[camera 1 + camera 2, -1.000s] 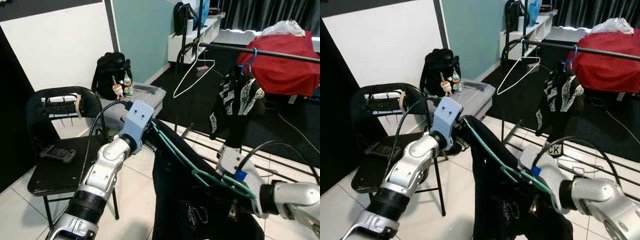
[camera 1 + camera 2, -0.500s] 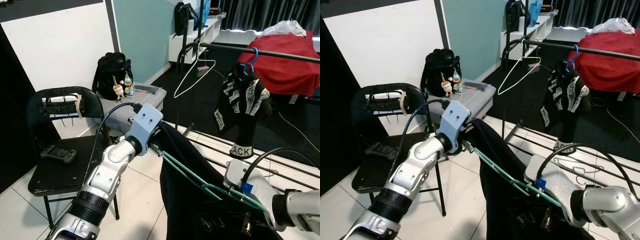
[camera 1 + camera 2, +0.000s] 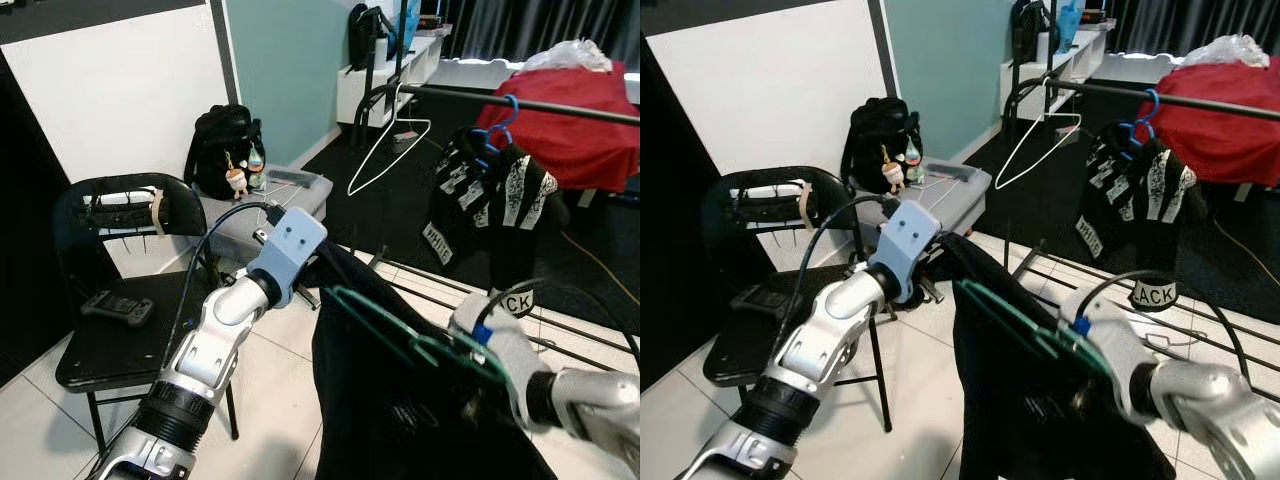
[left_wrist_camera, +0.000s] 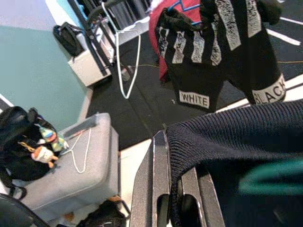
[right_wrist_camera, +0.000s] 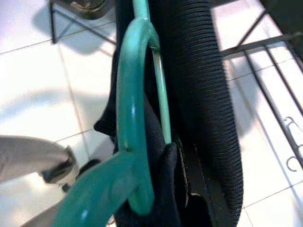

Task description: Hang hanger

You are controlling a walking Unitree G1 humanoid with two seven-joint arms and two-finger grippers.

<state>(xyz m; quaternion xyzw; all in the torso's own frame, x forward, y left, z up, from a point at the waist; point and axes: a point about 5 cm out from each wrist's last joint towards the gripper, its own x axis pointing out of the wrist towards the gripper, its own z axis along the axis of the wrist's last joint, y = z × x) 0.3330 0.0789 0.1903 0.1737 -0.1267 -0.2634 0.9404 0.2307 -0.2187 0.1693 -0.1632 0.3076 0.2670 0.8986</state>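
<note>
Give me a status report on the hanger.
Left gripper pinching black garment. Right gripper on green hanger inside it. Rail ahead, not yet hung; printed shorts already on it.

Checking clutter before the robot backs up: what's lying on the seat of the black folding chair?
A dark handheld controller lies on the folding chair seat's left part. The left arm covers the seat's right edge, so anything there is hidden.

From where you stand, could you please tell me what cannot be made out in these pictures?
- Right gripper: in the left eye view its fingers are buried in the black garment and motion-blurred.
- Green hanger: the right wrist view cuts off its hook; in the eye views it is smeared.
- Left gripper: the garment's knit edge covers its fingertips in the left wrist view.
- Clothes rail: its right end runs off the frame.
</note>
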